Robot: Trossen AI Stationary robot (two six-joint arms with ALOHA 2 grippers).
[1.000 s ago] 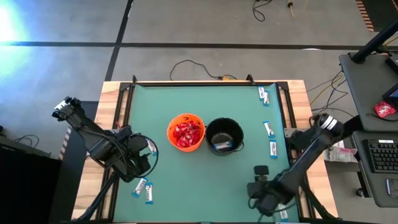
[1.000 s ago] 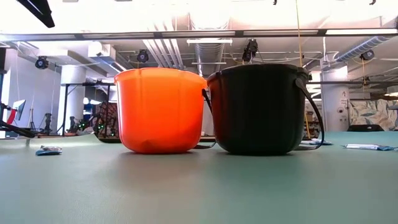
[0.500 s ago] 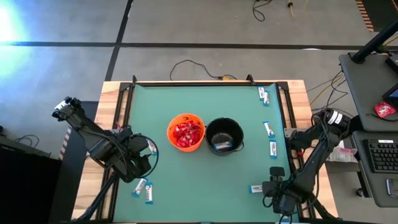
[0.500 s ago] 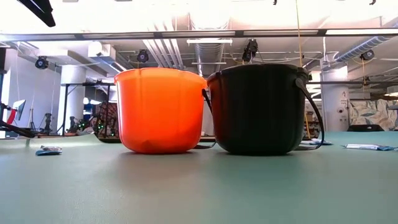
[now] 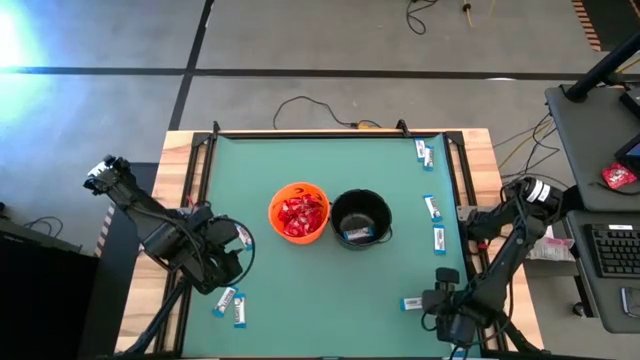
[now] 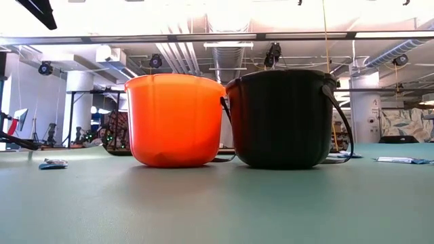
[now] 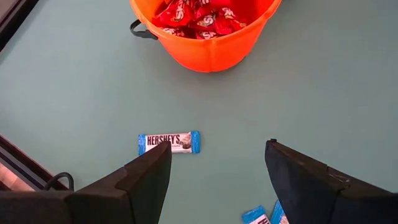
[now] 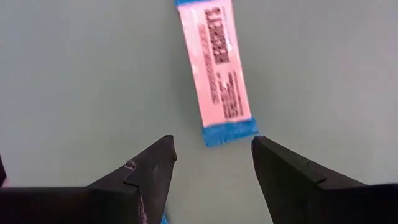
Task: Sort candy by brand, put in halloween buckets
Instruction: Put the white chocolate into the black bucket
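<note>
The orange bucket [image 5: 299, 211] stands mid-table, filled with red packets [image 7: 198, 14]. Beside it on the right stands the black bucket [image 5: 360, 217], with a white-and-blue bar [image 5: 358, 235] inside. My right gripper [image 8: 211, 155] is open near the table's near right corner. Its fingers stand above and on either side of the end of a bar [image 8: 216, 68], also seen in the high view [image 5: 411, 303], which lies flat on the mat. My left gripper [image 7: 217, 163] is open by the left edge, facing the orange bucket [image 7: 205, 37]. One bar [image 7: 169, 142] lies by one of its fingers.
More bars lie along the right edge [image 5: 432, 208] [image 5: 424, 153] [image 5: 439, 239]. Two lie near the near left corner [image 5: 232, 306]. A keyboard and desk [image 5: 610, 240] stand beyond the right edge. A cable [image 5: 300, 105] lies on the floor past the far edge.
My right gripper moved toward the table's right edge and near corner in the first half second, then kept still. The bar on the mat near that corner, covered by the gripper before, now shows beside it. The left arm kept still.
</note>
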